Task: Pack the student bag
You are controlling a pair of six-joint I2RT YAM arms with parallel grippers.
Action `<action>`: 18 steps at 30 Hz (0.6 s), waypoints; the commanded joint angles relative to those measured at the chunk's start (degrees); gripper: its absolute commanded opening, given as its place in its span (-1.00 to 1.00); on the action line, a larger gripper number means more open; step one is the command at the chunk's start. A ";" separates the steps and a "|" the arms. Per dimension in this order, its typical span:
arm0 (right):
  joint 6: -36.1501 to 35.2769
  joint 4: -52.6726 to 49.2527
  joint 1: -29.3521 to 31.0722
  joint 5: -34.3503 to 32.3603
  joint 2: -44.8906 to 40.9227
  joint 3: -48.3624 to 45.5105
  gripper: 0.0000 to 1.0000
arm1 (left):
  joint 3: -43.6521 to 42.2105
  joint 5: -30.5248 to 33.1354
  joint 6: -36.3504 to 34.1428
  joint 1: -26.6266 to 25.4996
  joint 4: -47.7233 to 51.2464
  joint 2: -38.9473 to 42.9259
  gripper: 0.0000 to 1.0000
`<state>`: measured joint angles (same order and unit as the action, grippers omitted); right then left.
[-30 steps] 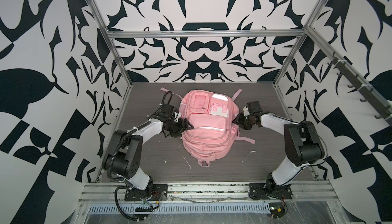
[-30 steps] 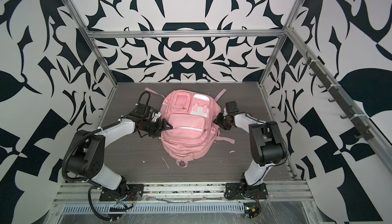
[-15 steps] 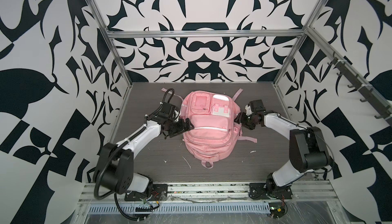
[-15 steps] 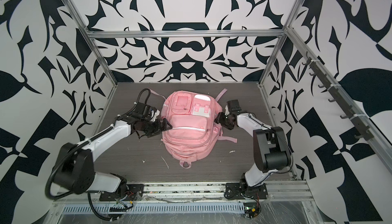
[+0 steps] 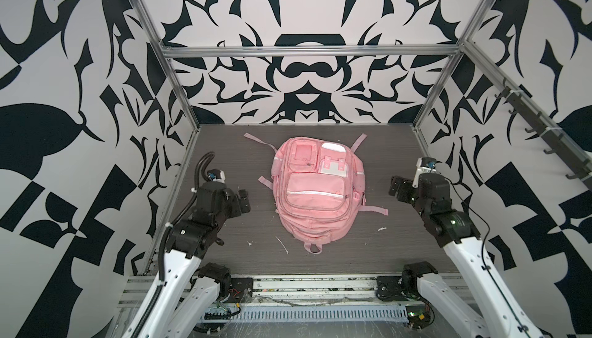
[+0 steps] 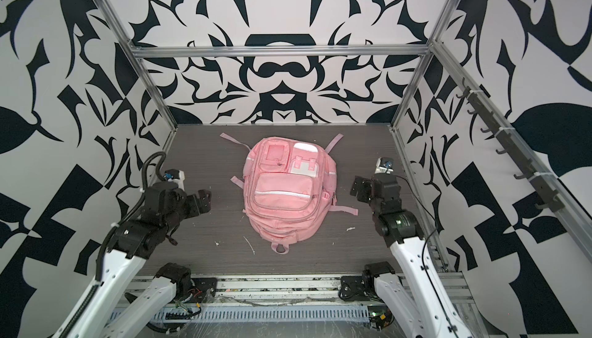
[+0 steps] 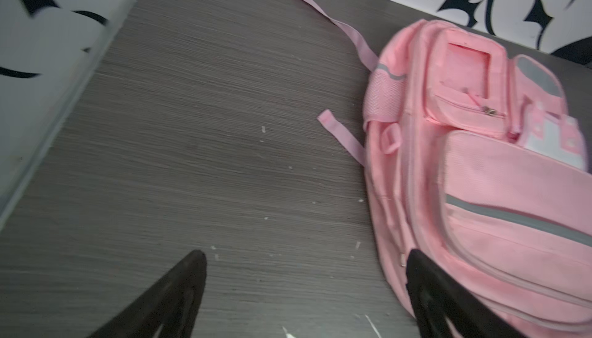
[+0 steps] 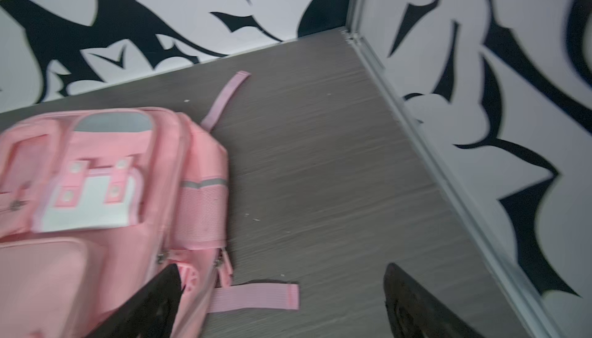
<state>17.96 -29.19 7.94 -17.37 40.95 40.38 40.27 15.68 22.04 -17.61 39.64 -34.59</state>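
Note:
The student bag is a large pink backpack lying flat, front pockets up, in the middle of the dark table, its zips closed as far as I can see. My left gripper hovers left of it, open and empty, a clear gap from the fabric. In the left wrist view the gripper frames bare table, with the bag beside one finger. My right gripper hangs open and empty to the bag's right. In the right wrist view the gripper stands over a loose side strap of the bag.
Thin pink straps trail from the bag toward the back wall. White scraps lie on the table near the front. A hook rail runs along the right wall. Metal frame posts stand at the back corners.
Both grippers were against the bag's sides a second ago; they have opened, let go and drawn back outward and toward the front. The bag stays where it was.

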 commanded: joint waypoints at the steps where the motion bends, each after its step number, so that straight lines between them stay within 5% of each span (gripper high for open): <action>1: 1.74 -0.93 -0.36 -13.25 -2.79 -5.30 0.99 | -6.03 6.02 -7.15 0.03 -6.94 6.46 0.98; 6: 3.17 5.44 -0.39 -19.05 0.45 -9.27 0.99 | -11.28 15.49 -9.04 0.06 -10.10 7.73 0.98; 10: -1.94 16.84 -0.37 -22.25 4.08 -14.91 0.99 | -13.06 14.88 -15.46 0.11 -19.65 4.08 0.98; 13: -9.50 31.46 -0.38 -18.23 3.93 -21.98 0.99 | -16.01 15.88 -19.64 0.33 -29.43 -2.77 0.98; 18: -11.56 47.10 -0.47 -12.40 5.82 -29.69 0.99 | -20.03 13.58 -18.14 3.79 -44.34 -15.05 0.98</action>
<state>9.82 2.68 7.60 -32.23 45.84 12.03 22.04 29.54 5.02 -15.38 7.51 -46.26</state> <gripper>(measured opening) 0.996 0.992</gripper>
